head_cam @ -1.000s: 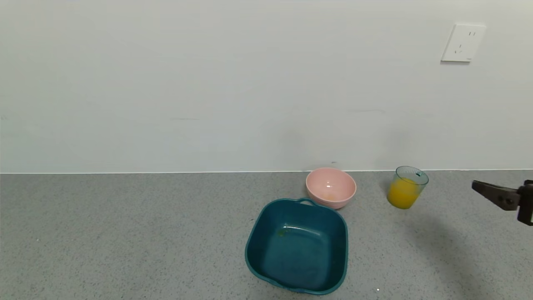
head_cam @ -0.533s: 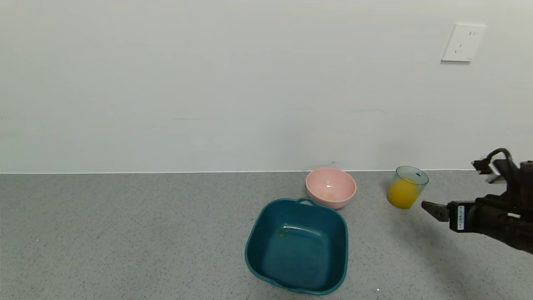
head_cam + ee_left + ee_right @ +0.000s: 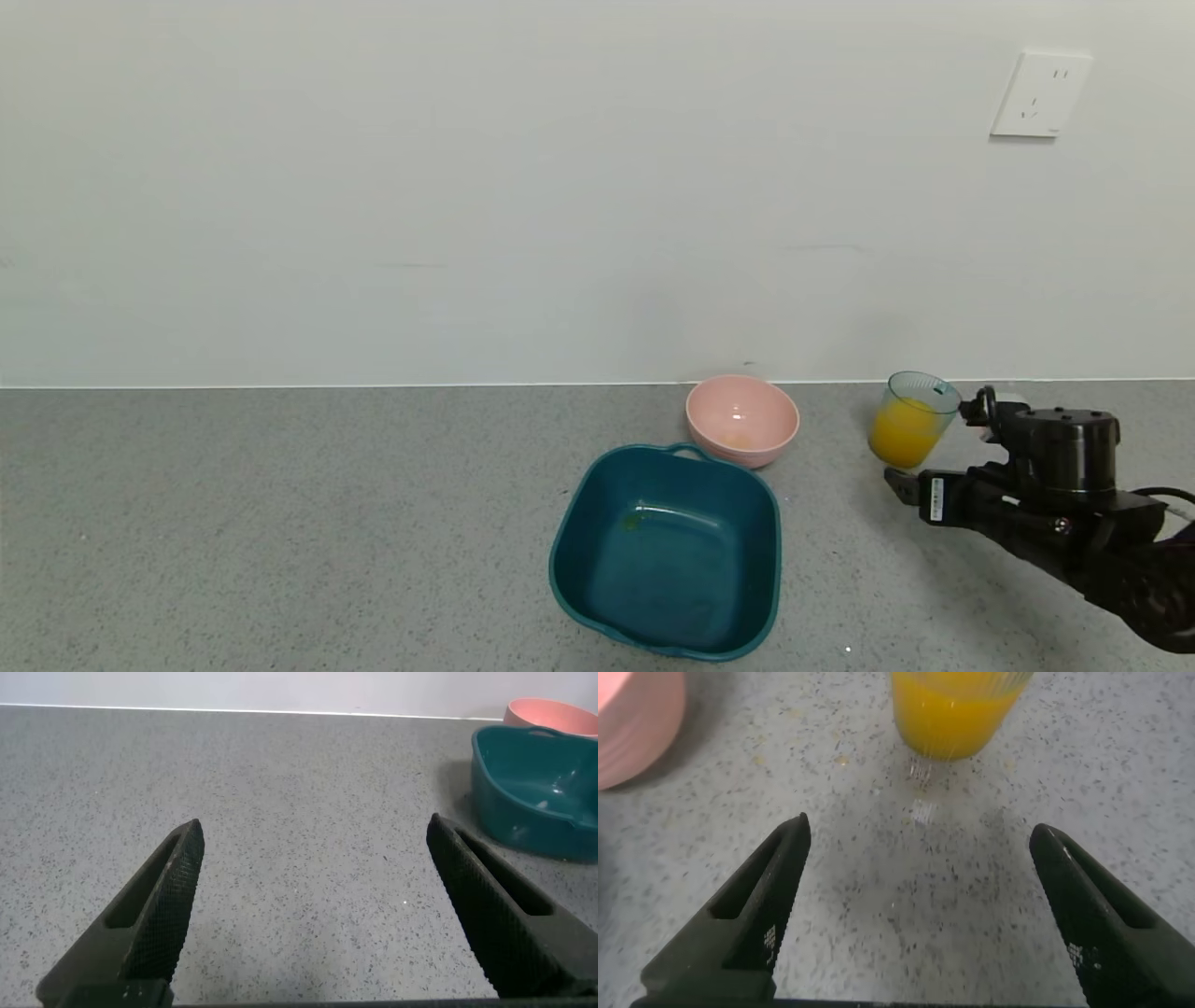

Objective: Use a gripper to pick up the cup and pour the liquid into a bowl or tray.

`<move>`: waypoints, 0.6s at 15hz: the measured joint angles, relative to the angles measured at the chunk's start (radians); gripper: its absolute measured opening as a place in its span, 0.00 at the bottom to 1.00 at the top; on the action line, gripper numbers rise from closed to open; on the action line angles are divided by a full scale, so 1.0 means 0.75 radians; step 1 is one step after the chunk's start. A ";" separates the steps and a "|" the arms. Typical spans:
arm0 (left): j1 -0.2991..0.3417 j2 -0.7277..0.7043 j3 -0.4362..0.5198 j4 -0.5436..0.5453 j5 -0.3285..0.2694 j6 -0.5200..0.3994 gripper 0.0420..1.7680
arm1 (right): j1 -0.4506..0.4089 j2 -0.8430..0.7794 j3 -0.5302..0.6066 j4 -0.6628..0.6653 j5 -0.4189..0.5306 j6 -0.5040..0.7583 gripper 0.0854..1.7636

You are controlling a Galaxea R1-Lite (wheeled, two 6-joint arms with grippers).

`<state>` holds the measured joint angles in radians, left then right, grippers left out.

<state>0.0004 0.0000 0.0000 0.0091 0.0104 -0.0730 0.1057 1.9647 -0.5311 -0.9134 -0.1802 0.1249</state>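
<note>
We note the right gripper point(image 3: 920, 891) spread wide and empty, the upright cup point(image 3: 912, 419) of juice standing on the counter just ahead, centred between its jaws, right of the bowl point(image 3: 742, 420).

Grey speckled worktop point(image 3: 280, 523) carrying three vessels.
A dark teal tub point(image 3: 667, 551) is sitting near the front; a pale pink bowl point(image 3: 742, 420) is standing just behind it, touching its far handle, and a ribbed cup point(image 3: 912, 420) holding orange liquid point(image 3: 902, 434) is standing upright to the bowl's right, apart from it, near the wall.
</note>
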 joint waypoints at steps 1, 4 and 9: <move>0.000 0.000 0.000 0.000 0.000 0.000 0.97 | -0.002 0.051 -0.004 -0.048 -0.007 0.000 0.97; -0.001 0.000 0.000 0.000 -0.001 0.000 0.97 | -0.009 0.167 -0.043 -0.144 -0.045 0.001 0.97; -0.001 0.000 0.000 0.000 -0.001 0.000 0.97 | -0.008 0.280 -0.161 -0.197 -0.127 0.020 0.97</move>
<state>0.0000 0.0000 0.0000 0.0091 0.0100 -0.0730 0.1000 2.1749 -0.6517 -1.0613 -0.2751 0.1398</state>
